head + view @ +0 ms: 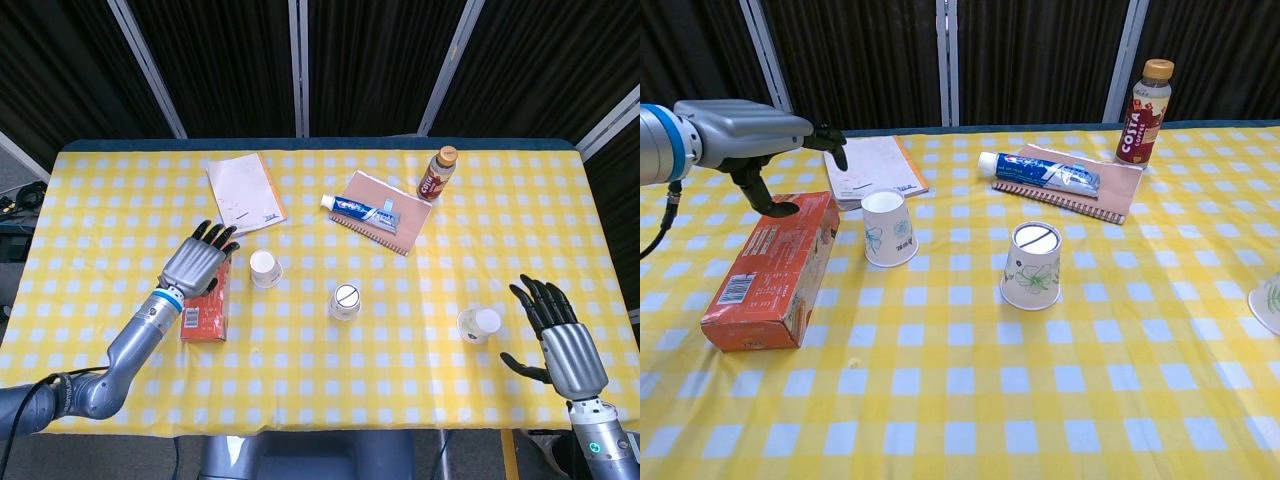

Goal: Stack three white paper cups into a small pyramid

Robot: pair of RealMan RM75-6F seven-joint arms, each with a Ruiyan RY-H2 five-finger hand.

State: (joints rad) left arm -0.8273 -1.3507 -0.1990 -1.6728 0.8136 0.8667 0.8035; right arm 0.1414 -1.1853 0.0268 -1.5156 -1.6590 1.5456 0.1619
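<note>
Three white paper cups stand upside down on the yellow checked table. One cup is left of centre, a second cup in the middle, a third cup at the right, cut off by the chest view's edge. My left hand hovers open over the orange box, its fingers spread, just left of the left cup. My right hand is open, palm down, to the right of the third cup and apart from it.
An orange box lies under the left hand. A booklet lies at the back left, a toothpaste tube on a notebook at the back centre, and a brown bottle behind it.
</note>
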